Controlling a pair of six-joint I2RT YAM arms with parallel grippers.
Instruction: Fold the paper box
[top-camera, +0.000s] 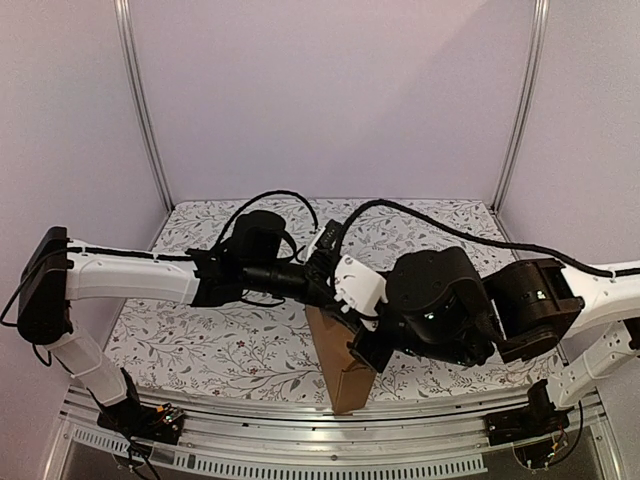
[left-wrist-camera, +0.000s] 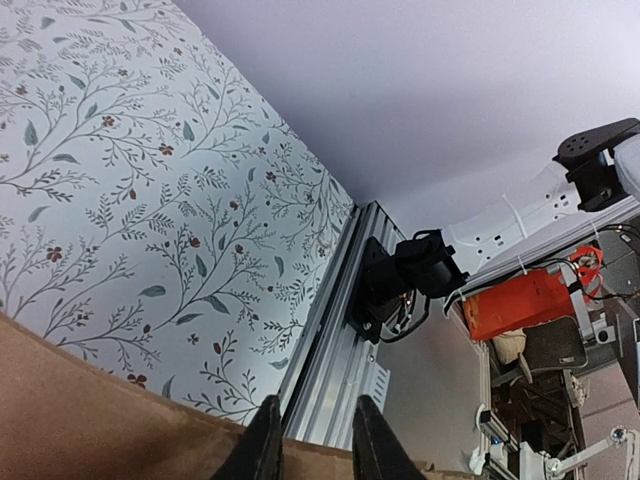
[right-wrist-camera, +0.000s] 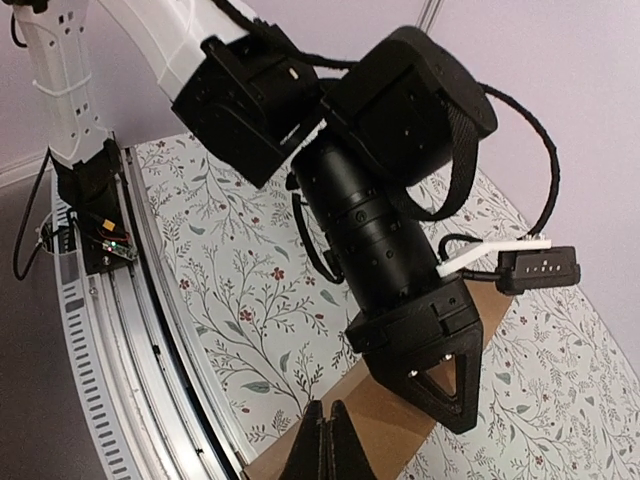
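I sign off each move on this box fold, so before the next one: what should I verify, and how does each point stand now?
1. Left pincer grip on the paper box: its fingers sit at the cardboard edge with a gap between them; cannot tell.
2. Right pincer shut and empty, tips at the cardboard: ok.
3. Box support: it stands on edge, tilted, close to the front rail; not ok.
4. Room between the pincers: both crowd over the box in the top view; not ok.
5. Fold progress: most of the box is hidden in every view; cannot tell.
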